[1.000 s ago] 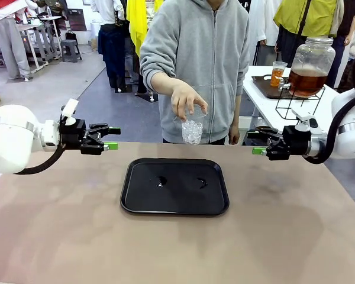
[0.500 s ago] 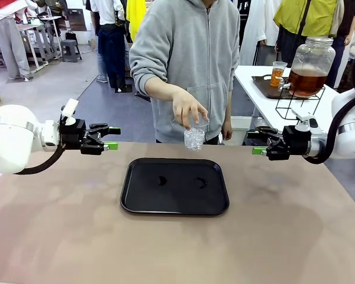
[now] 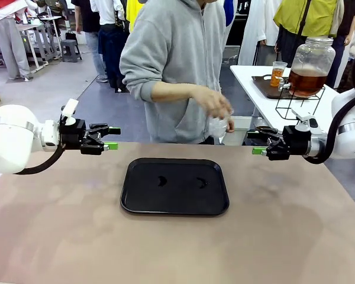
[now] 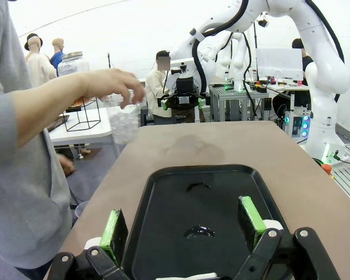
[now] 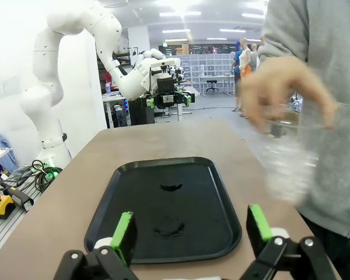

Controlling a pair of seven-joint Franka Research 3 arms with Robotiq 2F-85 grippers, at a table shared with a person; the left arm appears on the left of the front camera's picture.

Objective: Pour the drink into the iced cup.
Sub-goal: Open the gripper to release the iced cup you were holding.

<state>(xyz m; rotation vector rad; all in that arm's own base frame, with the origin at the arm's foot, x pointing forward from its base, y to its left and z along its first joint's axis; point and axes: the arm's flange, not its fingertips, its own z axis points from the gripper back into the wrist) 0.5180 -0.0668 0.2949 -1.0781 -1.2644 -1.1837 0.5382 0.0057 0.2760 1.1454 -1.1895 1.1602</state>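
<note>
The drink [image 3: 306, 81], an amber-brown liquid, fills the lower part of a large glass dispenser jar [image 3: 310, 64] that stands on a black wire stand [image 3: 299, 102] on a white side table [image 3: 266, 97] beyond the far right corner of your tabletop [image 3: 177, 242]; a small cup of the same liquid [image 3: 278, 73] sits on a dark tray just beside the jar. The iced cup [image 3: 217, 126], a clear plastic cup holding ice, is gripped from above by the person's hand [image 3: 214, 102] and is carried in the air past the far edge of the tabletop, blurred by motion in all three views. In the right wrist view you see the cup [image 5: 283, 166] and hand [image 5: 283, 93] to the right of the tray, above the tabletop's edge. The person in a grey hooded top [image 3: 174, 65] stands at the far side. A black tray [image 3: 174, 185] lies at the middle of the tabletop with two small wet marks on it. The left claw [image 3: 111, 138] hovers above the left of the tabletop with its jaws spread apart and nothing between them; the right claw [image 3: 257, 144] hovers above the right, likewise spread wide and holding nothing. Both point inward toward the tray.
</note>
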